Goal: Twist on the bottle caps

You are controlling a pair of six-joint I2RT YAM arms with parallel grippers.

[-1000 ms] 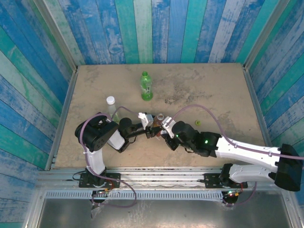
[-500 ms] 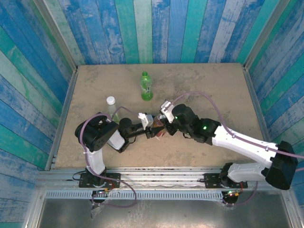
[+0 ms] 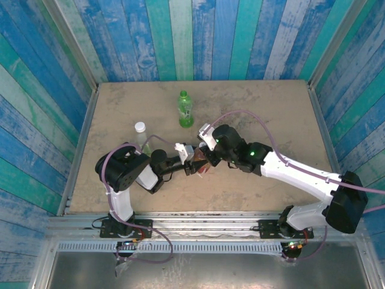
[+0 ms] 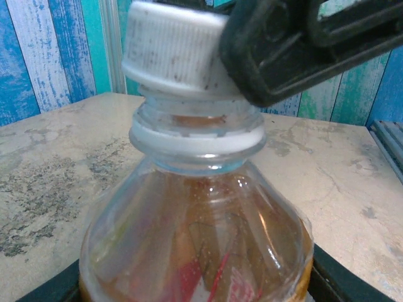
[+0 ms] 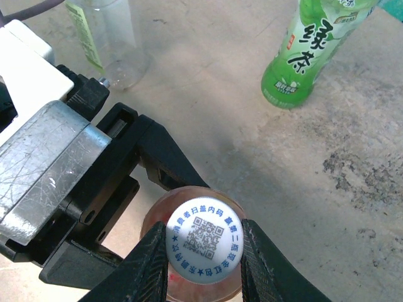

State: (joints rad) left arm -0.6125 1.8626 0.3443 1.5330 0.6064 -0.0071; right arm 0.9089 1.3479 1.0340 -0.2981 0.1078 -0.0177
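The right gripper (image 5: pixel 204 248) pinches the white cap (image 4: pixel 170 53) between narrowly parted fingers, seating it on the neck of the amber bottle (image 4: pixel 195 239); the left gripper (image 3: pixel 192 161) clamps that bottle's body, jaws tight on its sides, near the middle of the table (image 3: pixel 271 108); the cap looks tilted on the threads, so a turn from here may cross-thread it or pop it from the pinch, and the bottle could twist in its clamp; amber tint and red label show, fill level unclear; beyond stand the green bottle (image 3: pixel 186 109) and clear bottle (image 3: pixel 141 135), both capped, the clear one seemingly near empty.
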